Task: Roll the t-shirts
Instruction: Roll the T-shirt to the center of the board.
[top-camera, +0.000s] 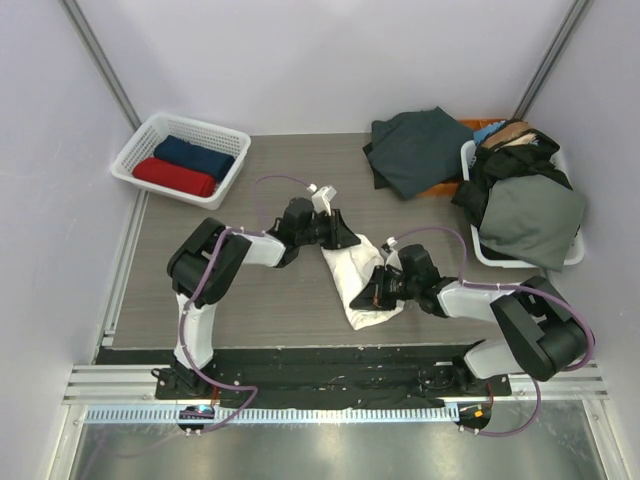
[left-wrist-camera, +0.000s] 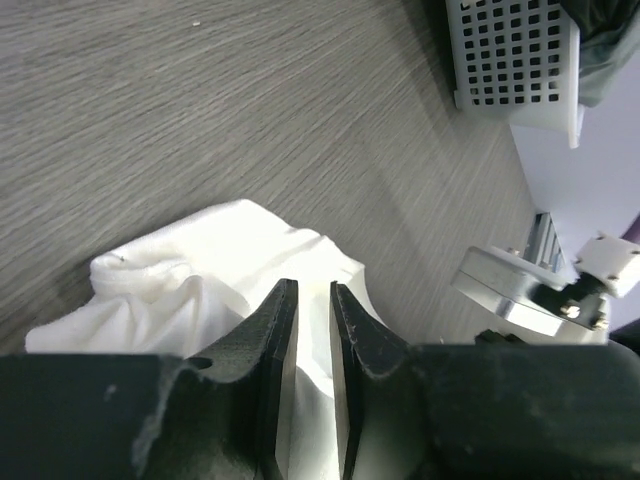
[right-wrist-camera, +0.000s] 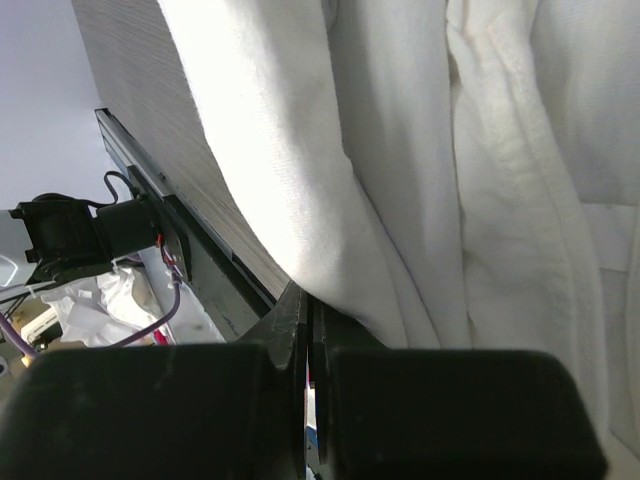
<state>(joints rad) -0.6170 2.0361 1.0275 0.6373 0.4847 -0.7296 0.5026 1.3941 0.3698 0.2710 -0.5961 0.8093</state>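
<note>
Here, the white basket (top-camera: 137, 149) holds a red t-shirt (top-camera: 174, 177) and a navy t-shirt (top-camera: 194, 156).

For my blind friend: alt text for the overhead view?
A robot's left gripper is at a bunched white t-shirt's far end, the right gripper nearer. A far-left basket holds a red shirt and a navy shirt.

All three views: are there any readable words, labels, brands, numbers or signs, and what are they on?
No text can be read in any view.
The white t-shirt shows only plain cloth here, and the lattice basket carries no visible label.
</note>
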